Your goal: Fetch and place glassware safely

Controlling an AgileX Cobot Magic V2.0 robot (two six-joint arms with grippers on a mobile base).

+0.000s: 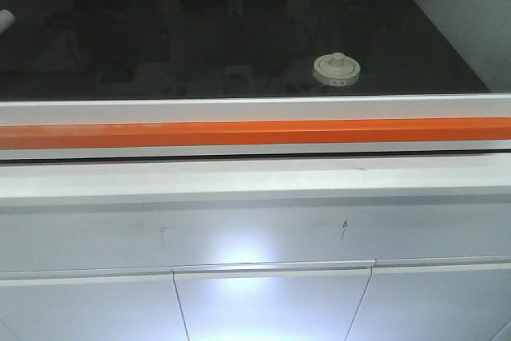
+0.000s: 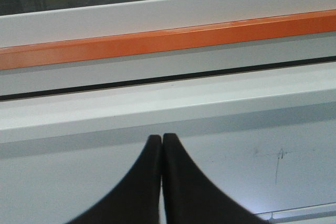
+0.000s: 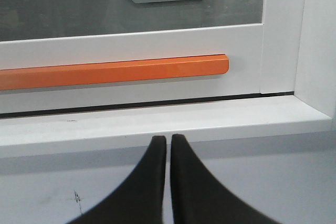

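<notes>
On black worktop (image 1: 200, 37), lidded jar (image 1: 336, 69), left gripper (image 2: 161, 137) and right gripper (image 3: 168, 138) both pinched together, empty.

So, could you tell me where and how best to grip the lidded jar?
Grip the jar around its body below the wide lid, coming from the front and level; the knob would probably lift only the lid. It stands upright on the dark surface, behind the glass pane with the orange bar, which likely must open first.
</notes>
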